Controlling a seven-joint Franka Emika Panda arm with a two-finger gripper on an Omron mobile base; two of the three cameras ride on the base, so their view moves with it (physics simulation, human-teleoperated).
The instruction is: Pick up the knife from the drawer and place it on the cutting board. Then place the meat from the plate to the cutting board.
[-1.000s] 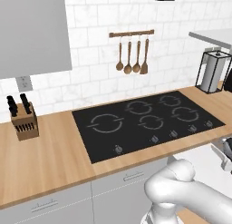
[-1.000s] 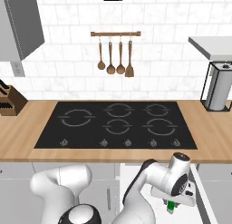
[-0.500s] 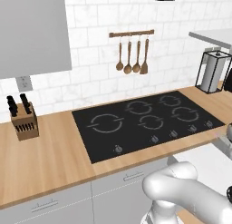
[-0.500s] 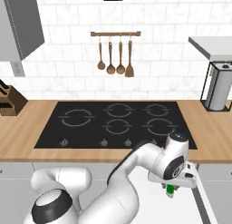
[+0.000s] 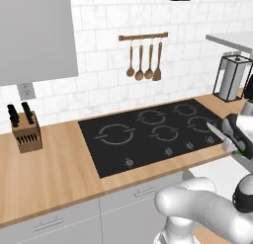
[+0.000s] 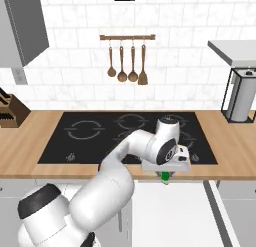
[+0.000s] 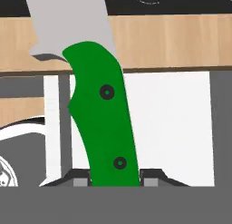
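Gripper point(image 7: 116, 180) is closed on the knife point(image 7: 102, 114), its two fingertips point(image 7: 80, 178) pressed against either side of the bright green handle near its butt end. In the hand view the handle rises between the tips and the flat silver blade runs on past the front edge of the wooden counter point(image 7: 181, 39), with the black cooktop point(image 7: 181, 3) beyond it. From the right base view the gripper point(image 6: 165, 174) sits just in front of the counter's point(image 6: 235, 156) front edge, level with the cooktop's point(image 6: 100, 136) right half, a sliver of the green handle point(image 6: 165, 176) showing below the hand (the blade is hidden there). From the left base view the blade point(image 5: 217, 131) slants up over the cooktop's point(image 5: 148, 134) front right corner. A knife block point(image 5: 25, 132) stands at the counter's left end, well apart, and wooden utensils point(image 5: 144, 62) hang on the wall rail behind the cooktop.
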